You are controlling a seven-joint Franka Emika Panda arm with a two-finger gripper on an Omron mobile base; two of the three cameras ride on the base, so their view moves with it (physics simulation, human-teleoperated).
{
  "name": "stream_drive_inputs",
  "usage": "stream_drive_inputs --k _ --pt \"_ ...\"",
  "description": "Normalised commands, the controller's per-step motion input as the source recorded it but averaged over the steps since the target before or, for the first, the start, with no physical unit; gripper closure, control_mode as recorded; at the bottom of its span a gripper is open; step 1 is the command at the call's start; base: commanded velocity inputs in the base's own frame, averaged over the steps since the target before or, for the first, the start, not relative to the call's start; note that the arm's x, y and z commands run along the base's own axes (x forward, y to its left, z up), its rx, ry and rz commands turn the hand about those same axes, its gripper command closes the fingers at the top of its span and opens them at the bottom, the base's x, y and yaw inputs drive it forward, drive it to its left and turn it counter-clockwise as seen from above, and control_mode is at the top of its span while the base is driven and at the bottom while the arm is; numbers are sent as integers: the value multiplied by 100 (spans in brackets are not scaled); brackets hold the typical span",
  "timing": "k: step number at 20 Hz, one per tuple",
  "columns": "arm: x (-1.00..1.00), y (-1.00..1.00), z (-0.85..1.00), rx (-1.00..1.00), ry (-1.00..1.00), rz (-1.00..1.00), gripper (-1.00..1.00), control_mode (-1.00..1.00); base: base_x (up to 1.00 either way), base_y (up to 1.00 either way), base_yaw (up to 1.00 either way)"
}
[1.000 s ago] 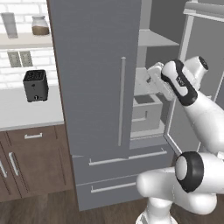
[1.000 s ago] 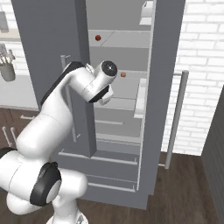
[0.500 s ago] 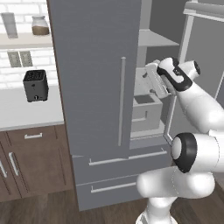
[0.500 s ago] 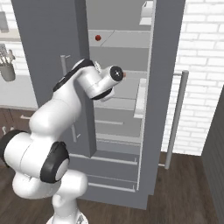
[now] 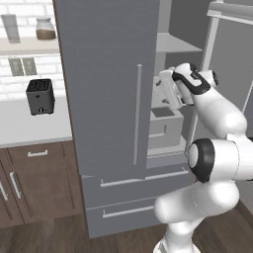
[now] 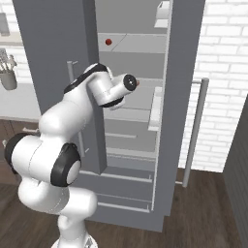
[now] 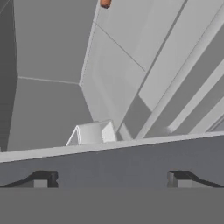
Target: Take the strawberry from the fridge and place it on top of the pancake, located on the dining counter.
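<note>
Since 1 second ago your gripper point(image 7: 109, 179) has swung deeper into the fridge point(image 6: 169, 121), fingers spread, empty; the strawberry point(image 6: 108, 42) lies above it, on the higher shelf.

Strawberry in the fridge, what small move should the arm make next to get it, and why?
Probably raise the end effector toward the strawberry. It is open with nothing between its fingertips, inside the open fridge, and the berry sits on a shelf above it, out of the hand view.
</note>
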Motion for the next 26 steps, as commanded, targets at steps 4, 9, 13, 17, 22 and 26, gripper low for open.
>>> stream_drive_inputs --k 4,9,13,17,22,26 --pt "29 22 -14 3 -5 0 -100 -100 0 0 0" --pt "21 9 -12 1 -1 0 -100 -100 0 0 0" --pt "0 18 -5 3 0 5 -100 -100 0 0 0" --pt "-6 30 0 4 0 7 -100 -100 0 0 0" --pt "-19 35 0 5 4 9 -100 -100 0 0 0" --pt "-33 49 0 1 12 14 -100 -100 0 0 0"
